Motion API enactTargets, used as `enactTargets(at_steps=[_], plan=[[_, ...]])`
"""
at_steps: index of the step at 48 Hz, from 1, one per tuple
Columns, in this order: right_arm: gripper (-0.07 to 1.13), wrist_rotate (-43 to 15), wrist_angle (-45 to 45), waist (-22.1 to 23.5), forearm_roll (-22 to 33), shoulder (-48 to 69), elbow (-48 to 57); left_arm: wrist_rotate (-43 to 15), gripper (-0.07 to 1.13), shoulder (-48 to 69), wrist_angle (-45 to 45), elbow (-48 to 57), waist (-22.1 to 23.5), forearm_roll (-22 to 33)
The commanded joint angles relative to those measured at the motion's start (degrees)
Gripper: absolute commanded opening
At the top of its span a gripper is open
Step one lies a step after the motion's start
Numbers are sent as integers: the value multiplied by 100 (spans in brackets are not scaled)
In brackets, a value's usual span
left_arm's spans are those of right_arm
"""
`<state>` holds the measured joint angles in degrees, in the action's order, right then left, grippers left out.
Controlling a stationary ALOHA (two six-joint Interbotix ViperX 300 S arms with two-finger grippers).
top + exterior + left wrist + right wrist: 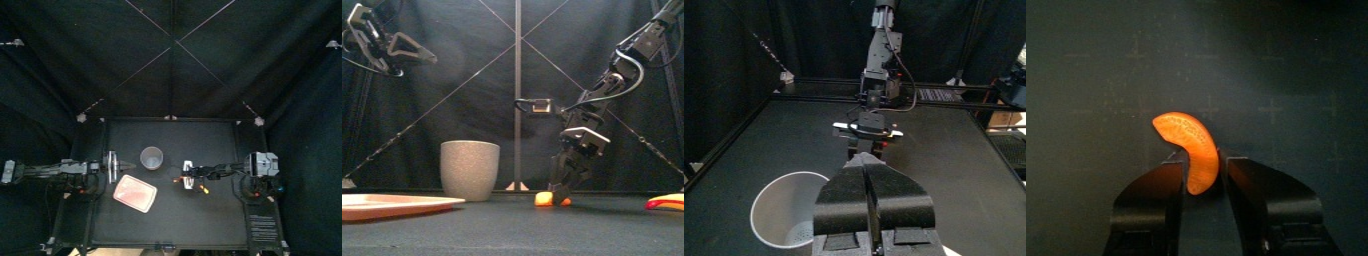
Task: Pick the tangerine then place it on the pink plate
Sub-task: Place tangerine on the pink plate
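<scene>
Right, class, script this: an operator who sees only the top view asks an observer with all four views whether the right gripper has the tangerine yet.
Observer: Yes; in the right wrist view the right gripper is shut on the tangerine, a curved orange segment.
Operator: Is it off the table?
Observer: The front view shows it low, near the table surface; whether it touches, I can't tell.
Operator: And the left gripper?
Observer: Its wrist view shows the left gripper shut and empty.

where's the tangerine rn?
The tangerine sits at table level right of centre in the front view, between the right gripper's jaws, to the right of the grey cup.
</scene>
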<state>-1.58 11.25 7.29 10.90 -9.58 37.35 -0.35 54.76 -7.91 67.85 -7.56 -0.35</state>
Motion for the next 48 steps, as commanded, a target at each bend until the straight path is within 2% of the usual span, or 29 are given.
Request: enactTargets(at_steps=[1, 11, 29, 48], plan=[[69, -9, 26, 0, -70, 141, -70, 9, 6, -18, -62, -62, 9, 0], [68, -53, 35, -141, -211, 396, -141, 9, 6, -26, -62, -18, 0, 0], [68, -44, -105, -773, -659, 545, -949, 0, 6, -18, -123, -9, -44, -9], [68, -62, -747, -1125, -782, -826, -2575, -9, 6, -26, -158, 35, -149, -26]])
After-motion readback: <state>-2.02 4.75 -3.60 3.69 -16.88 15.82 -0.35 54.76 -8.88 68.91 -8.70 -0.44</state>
